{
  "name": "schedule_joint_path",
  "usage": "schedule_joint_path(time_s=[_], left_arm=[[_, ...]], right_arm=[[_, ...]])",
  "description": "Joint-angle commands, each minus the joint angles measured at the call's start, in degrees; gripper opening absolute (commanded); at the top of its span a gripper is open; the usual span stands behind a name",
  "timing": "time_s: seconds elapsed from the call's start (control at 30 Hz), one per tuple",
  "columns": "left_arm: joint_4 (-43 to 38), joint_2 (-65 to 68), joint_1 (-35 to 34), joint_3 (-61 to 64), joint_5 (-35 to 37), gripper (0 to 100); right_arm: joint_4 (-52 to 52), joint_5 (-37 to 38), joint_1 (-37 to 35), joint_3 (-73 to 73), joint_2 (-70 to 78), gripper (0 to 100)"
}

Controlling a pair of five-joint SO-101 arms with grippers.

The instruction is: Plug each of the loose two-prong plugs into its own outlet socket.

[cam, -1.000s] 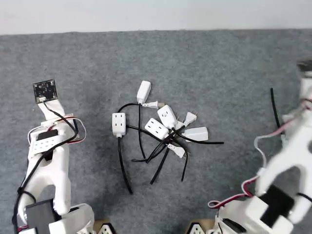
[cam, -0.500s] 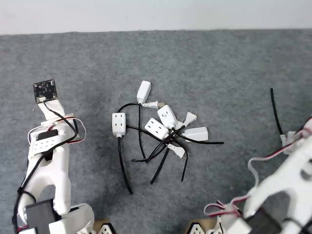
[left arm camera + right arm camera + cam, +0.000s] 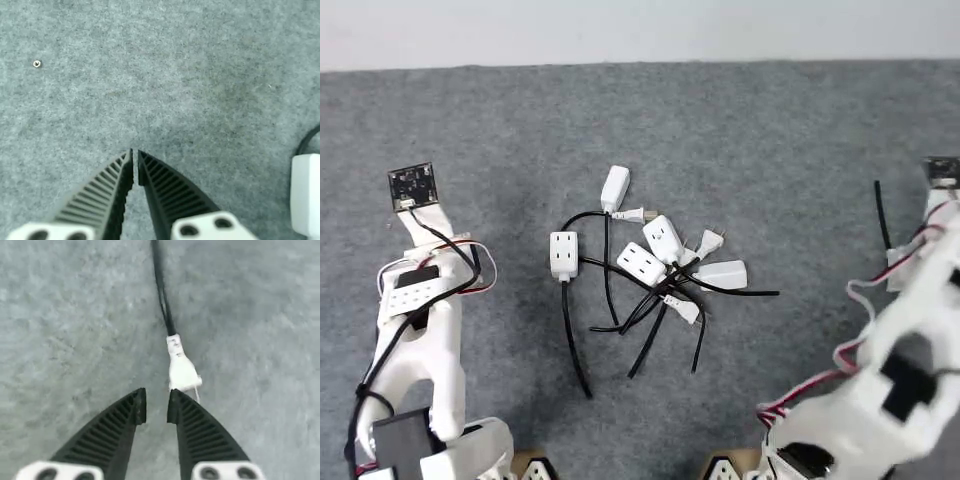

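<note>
On my grey mat (image 3: 770,130), the task's pieces lie in one tangle at the middle: white outlet blocks (image 3: 564,254) with rows of slots, small white two-prong plugs (image 3: 710,241), and black cords (image 3: 572,345) crossing over one another. From above I cannot tell whether any plug sits in a socket. My right wrist camera adds a lone plug (image 3: 182,371), white, on a black lead (image 3: 161,285), lying just beside the right gripper (image 3: 156,400), whose fingers stand a little apart and hold nothing. My left wrist camera shows the left gripper (image 3: 135,152), fingers together above the mat, with a white block (image 3: 306,192) near it.
</note>
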Motion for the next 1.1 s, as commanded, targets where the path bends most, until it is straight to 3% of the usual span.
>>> schedule_joint_path(time_s=[0.0, 0.33, 0.63, 0.77, 1.07], left_arm=[[-1.49, -1.58, -0.09, -0.57, -0.53, 2], [-1.49, -1.58, -0.09, -0.66, -0.53, 2], [-1.49, -1.58, -0.09, -0.66, -0.53, 2], [-1.49, -1.58, -0.09, -0.66, -0.53, 2], [-1.49, -1.58, -0.09, -0.66, -0.53, 2]], right_arm=[[2.33, 4.48, -0.66, -14.33, 8.84, 8.0], [4.53, 17.14, -1.45, -23.74, 21.32, 8.0], [4.62, 21.54, -0.92, -23.56, 21.93, 8.5], [4.26, 21.63, -0.31, -23.03, 22.11, 13.6], [1.19, 21.27, -0.48, -22.95, 26.15, 12.1]])
